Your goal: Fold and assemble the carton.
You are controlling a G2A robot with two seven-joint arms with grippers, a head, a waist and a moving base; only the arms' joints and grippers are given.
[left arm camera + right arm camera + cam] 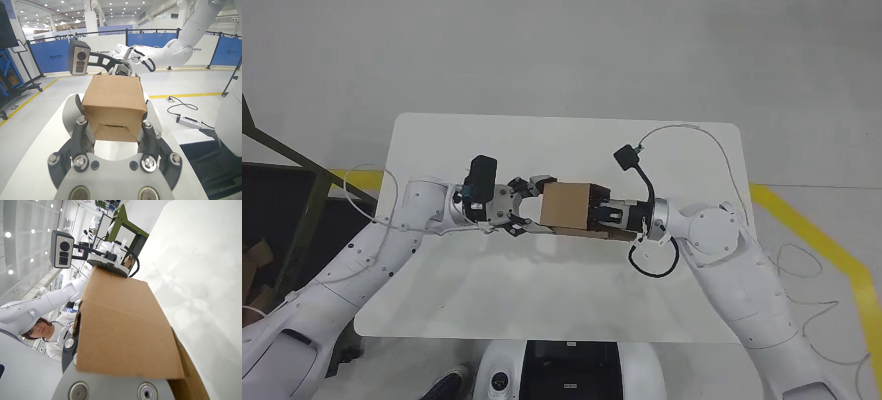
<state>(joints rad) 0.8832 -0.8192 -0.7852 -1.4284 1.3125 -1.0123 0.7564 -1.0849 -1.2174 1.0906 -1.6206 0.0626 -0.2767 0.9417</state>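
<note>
While the brown carton (pixel 567 205) hung above the middle of the white table (pixel 542 290), the left gripper (pixel 531 207) stood spread wide, straddling one end. The right gripper (pixel 605 214) met the opposite end; whether it clamped the cardboard could not be told from any angle.

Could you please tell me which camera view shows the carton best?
The left wrist view: the carton shows nearly whole, top face and tucked end flap. The top view gives its top face, small; the right wrist view one side panel, close up.
</note>
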